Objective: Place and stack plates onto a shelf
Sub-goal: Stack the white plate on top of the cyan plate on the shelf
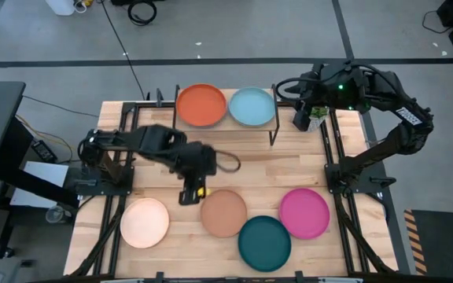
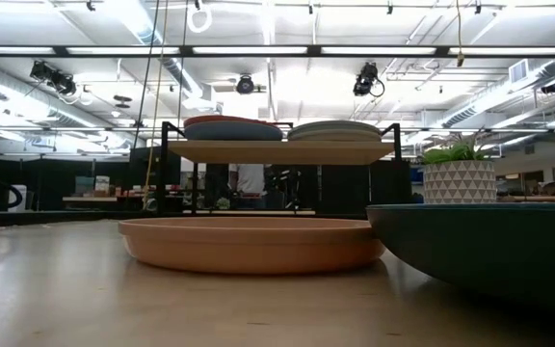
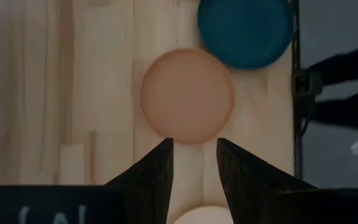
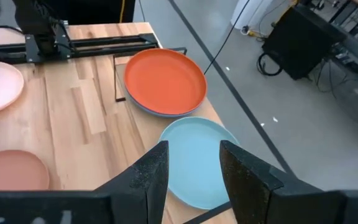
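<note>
The left tool [image 1: 190,193] is seen from above hovering over the middle of the bench [image 1: 289,169], its two dark fingers [image 3: 157,171] spread apart and holding nothing. In its wrist view, the tan plate [image 3: 187,95] lies flat on the wood just beyond the fingertips, near but not yet between them. Just past it lies the dark teal plate [image 3: 245,31]; from above their rims look very close, and whether they touch cannot be told. The pale peach plate [image 1: 145,222] is well apart on the other side, and the magenta plate [image 1: 304,212] is beside the dark teal one.

The right tool [image 4: 188,171] waits beside the shelf [image 2: 277,152] at the far edge of the bench, fingers parted and empty. On the shelf, the orange-red plate [image 1: 201,104] rests on another plate, with the light teal plate [image 1: 252,106] next to it, seemingly also stacked.

The step in hand is judged to be the pickup of the tan plate. It would be done well if the near rim is approached low, one finger is slid under and one over the edge, and the dark teal plate is left undisturbed.
</note>
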